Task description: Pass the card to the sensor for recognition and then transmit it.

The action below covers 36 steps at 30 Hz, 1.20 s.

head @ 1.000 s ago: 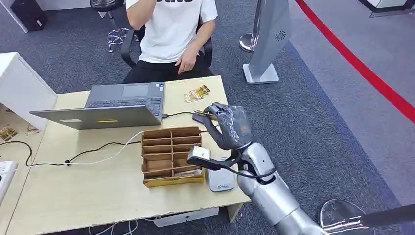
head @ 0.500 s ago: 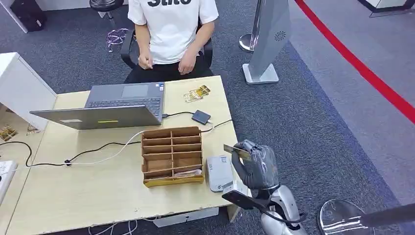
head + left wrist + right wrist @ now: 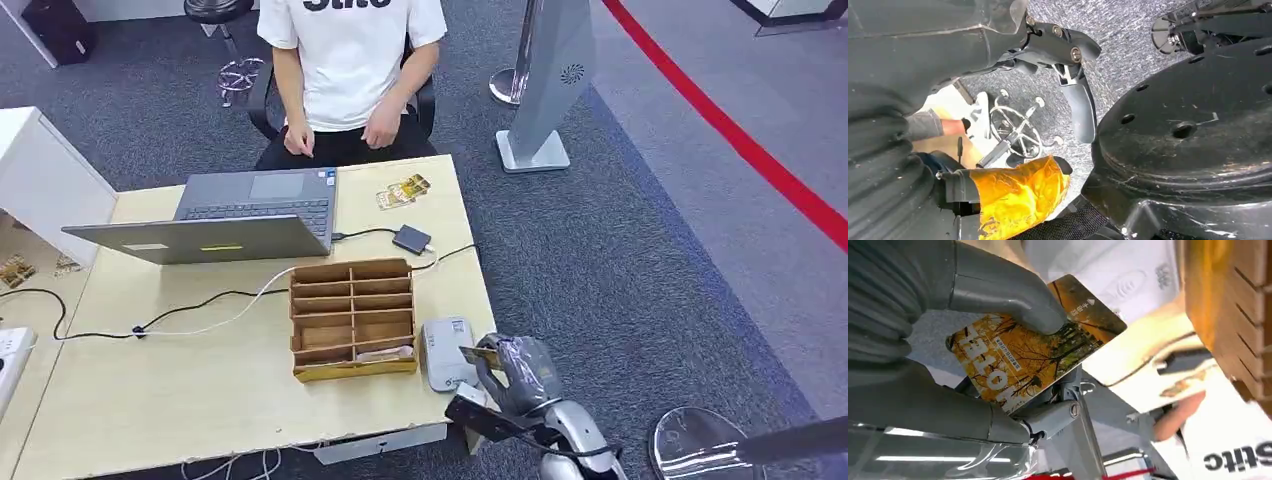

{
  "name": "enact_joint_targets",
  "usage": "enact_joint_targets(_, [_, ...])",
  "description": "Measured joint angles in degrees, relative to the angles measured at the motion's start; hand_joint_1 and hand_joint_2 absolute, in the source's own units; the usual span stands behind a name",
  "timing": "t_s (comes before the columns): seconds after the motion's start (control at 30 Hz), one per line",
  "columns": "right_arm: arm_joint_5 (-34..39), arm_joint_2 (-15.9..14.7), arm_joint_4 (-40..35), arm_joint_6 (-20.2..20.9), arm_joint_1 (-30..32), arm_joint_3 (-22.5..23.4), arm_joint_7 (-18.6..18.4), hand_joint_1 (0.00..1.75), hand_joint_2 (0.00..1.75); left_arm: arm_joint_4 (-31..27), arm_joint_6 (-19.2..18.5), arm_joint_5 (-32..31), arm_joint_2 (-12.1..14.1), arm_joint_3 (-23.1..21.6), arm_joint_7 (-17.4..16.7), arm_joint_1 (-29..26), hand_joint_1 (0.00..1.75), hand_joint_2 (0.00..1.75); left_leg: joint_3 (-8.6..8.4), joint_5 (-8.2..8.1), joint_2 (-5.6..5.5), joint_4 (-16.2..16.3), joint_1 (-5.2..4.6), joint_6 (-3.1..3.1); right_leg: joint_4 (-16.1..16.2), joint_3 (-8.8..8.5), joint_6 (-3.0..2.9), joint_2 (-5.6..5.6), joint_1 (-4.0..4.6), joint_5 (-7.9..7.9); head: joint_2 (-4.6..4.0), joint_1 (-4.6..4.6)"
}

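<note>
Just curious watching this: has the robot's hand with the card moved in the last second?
Yes. The right hand with the card pulled back from the small dark box toward the white card reader.

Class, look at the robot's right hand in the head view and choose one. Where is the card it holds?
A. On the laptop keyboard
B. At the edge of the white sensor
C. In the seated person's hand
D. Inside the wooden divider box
B: the right hand holds the card at the near edge of the white sensor, beside the wooden box.
</note>
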State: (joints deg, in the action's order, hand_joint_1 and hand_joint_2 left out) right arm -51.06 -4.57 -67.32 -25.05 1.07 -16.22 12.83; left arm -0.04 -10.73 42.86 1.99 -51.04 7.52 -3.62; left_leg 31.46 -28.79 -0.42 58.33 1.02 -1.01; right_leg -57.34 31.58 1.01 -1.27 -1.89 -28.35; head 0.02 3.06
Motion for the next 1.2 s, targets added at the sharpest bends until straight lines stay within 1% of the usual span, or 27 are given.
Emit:
enact_joint_targets(0.17, [-0.06, -0.11, 1.92, 0.33, -1.41, -0.98, 0.0, 1.75, 1.75, 0.02, -0.07, -0.02, 0.0, 0.0, 0.0, 0.0, 0.0, 1.75, -0.03, 0.0, 0.01, 0.0, 0.01, 0.0, 0.0, 0.0, 0.0, -0.01, 0.01, -0.01, 0.0, -0.02])
enact_joint_targets(0.23, [-0.07, -0.11, 2.41, -1.01, -1.6, -1.2, 0.44, 1.75, 1.75, 0.02, -0.09, -0.02, -0.02, 0.0, 0.0, 0.0, 0.0, 1.75, -0.03, 0.0, 0.01, 0.0, 0.0, 0.0, 0.0, 0.0, 0.0, 0.0, 0.0, -0.01, 0.0, -0.02])
enact_joint_targets(0.33, [-0.28, -0.15, 1.71, -6.52, -0.8, -1.2, 1.25, 1.75, 1.75, 0.02, -0.11, 0.18, -0.18, 0.0, 0.02, -0.15, 0.0, 1.75, -0.03, 0.0, 0.01, 0.0, 0.0, 0.0, 0.0, 0.0, 0.0, 0.0, 0.0, -0.01, 0.0, -0.02])
enact_joint_targets(0.4, [-0.92, -0.37, -0.2, -9.01, 0.37, -1.14, 1.16, 1.75, 1.75, 0.02, -0.04, 0.26, -0.9, 0.0, 0.11, -0.27, 0.0, 1.75, -0.03, -0.01, 0.01, 0.02, 0.01, 0.0, 0.0, 0.0, 0.01, -0.01, 0.01, 0.0, 0.0, 0.02])
enact_joint_targets(0.5, [-2.6, -0.81, -5.34, -12.94, 3.06, -0.39, 1.47, 1.75, 1.75, 0.02, 0.07, 0.79, -1.2, 0.0, 0.33, -0.45, 0.0, 1.75, 0.0, -0.02, -0.05, 0.03, -0.03, 0.02, 0.01, 0.01, 0.03, 0.04, -0.03, -0.02, 0.0, -0.02])
enact_joint_targets(0.57, [-3.04, -0.88, -9.95, -14.45, 5.19, 0.83, 3.21, 1.75, 1.75, 0.02, 0.2, 1.14, -1.29, 0.0, 0.35, -0.55, 0.0, 1.75, 0.01, -0.05, -0.06, 0.03, -0.03, 0.06, 0.01, 0.01, 0.04, 0.04, -0.03, -0.03, 0.0, -0.02])
enact_joint_targets(0.67, [-3.34, -0.9, -15.85, -14.31, 6.8, 1.44, 4.2, 1.75, 1.75, 0.04, 0.24, 1.2, -1.38, 0.02, 0.37, -0.58, 0.0, 1.75, 0.01, -0.05, -0.01, 0.02, -0.02, 0.06, 0.01, 0.01, 0.04, 0.02, -0.02, -0.03, 0.0, 0.0])
enact_joint_targets(0.73, [-2.88, -1.05, -18.54, -11.27, 5.72, 1.29, 4.46, 1.75, 1.75, 0.07, 0.02, 0.94, -1.36, 0.02, 0.37, -0.53, 0.0, 1.75, 0.01, -0.05, 0.07, 0.01, -0.02, 0.06, 0.0, 0.0, 0.03, -0.04, -0.02, -0.02, 0.0, -0.02])
enact_joint_targets(0.8, [-2.23, -1.25, -19.06, -8.1, 2.5, 0.43, 4.46, 1.75, 1.75, 0.11, -0.24, 0.44, -1.25, 0.02, 0.35, -0.4, 0.0, 1.75, -0.03, -0.03, 0.16, 0.0, -0.02, 0.05, 0.0, -0.02, 0.02, -0.11, -0.01, 0.01, 0.0, -0.02])
enact_joint_targets(0.87, [-1.95, -1.29, -18.17, -2.51, -3.6, -1.61, 3.35, 1.75, 1.75, 0.13, -0.9, -0.79, -0.92, 0.02, 0.33, -0.18, 0.0, 1.75, 0.02, 0.09, 0.27, 0.0, -0.01, -0.08, -0.03, 0.03, -0.03, -0.24, -0.01, 0.19, 0.0, -0.02])
enact_joint_targets(0.9, [-1.99, -1.27, -17.04, 0.08, -7.8, -3.2, 2.44, 1.75, 1.75, 0.13, -1.4, -1.55, -0.72, 0.02, 0.28, 0.03, 0.0, 1.75, 0.02, 0.15, 0.4, 0.0, 0.01, -0.07, -0.04, 0.09, -0.03, -0.37, 0.0, 0.3, 0.0, -0.02])
enact_joint_targets(0.93, [-2.03, -0.9, -13.87, 4.58, -14.35, -5.32, 0.65, 1.75, 1.75, 0.13, -1.97, -2.54, -0.3, -0.07, 0.15, 0.42, 0.0, 1.75, -0.03, 0.26, 0.54, 0.0, 0.01, -0.15, -0.04, 0.17, -0.04, -0.56, 0.0, 0.46, 0.0, -0.02])
enact_joint_targets(0.97, [-1.88, -0.39, -11.02, 7.27, -19.71, -6.94, -0.57, 1.75, 1.75, 0.13, -2.43, -3.11, -0.02, -0.22, 0.0, 0.8, 0.0, 1.75, -0.04, 0.37, 0.57, 0.0, 0.02, -0.12, -0.04, 0.22, -0.02, -0.6, 0.01, 0.52, 0.0, -0.04])
enact_joint_targets(1.0, [-2.01, 0.37, -7.86, 9.1, -24.61, -8.51, -1.67, 1.75, 1.75, 0.13, -2.91, -3.89, 0.22, -0.46, -0.04, 1.05, 0.0, 1.75, 0.03, 0.48, 0.54, 0.0, 0.03, -0.04, -0.04, 0.22, -0.01, -0.53, 0.02, 0.57, 0.0, -0.02])
enact_joint_targets(1.07, [-2.45, 2.41, -0.9, 12.46, -33.84, -11.24, -4.68, 1.75, 1.75, 0.13, -3.67, -5.71, 0.99, -1.25, -0.2, 1.53, 0.0, 1.75, 0.17, 0.69, 0.41, 0.01, 0.05, -0.09, -0.09, 0.33, -0.02, -0.41, 0.02, 0.67, 0.0, -0.02])
enact_joint_targets(1.1, [-2.89, 3.66, 2.6, 13.16, -37.84, -12.18, -6.08, 1.75, 1.75, 0.09, -3.89, -6.36, 1.47, -1.73, -0.53, 1.87, 0.0, 1.75, 0.23, 0.75, 0.37, 0.01, 0.06, -0.13, -0.12, 0.39, -0.03, -0.38, 0.03, 0.73, 0.0, 0.0])
enact_joint_targets(1.13, [-3.3, 5.58, 8.12, 14.29, -43.23, -12.98, -8.45, 1.75, 1.75, -0.19, -4.13, -7.25, 2.22, -2.47, -1.44, 2.2, 0.0, 1.75, 0.26, 0.82, 0.28, 0.01, 0.08, -0.19, -0.13, 0.42, -0.03, -0.33, 0.03, 0.73, 0.0, 0.0])
enact_joint_targets(1.2, [-2.97, 8.42, 16.32, 15.94, -50.99, -13.47, -11.22, 1.75, 1.75, -1.16, -4.31, -8.18, 3.21, -3.46, -2.54, 2.66, 0.0, 1.75, 0.27, 0.85, 0.16, 0.01, 0.12, -0.22, -0.14, 0.42, -0.05, -0.23, 0.07, 0.74, 0.0, -0.02])
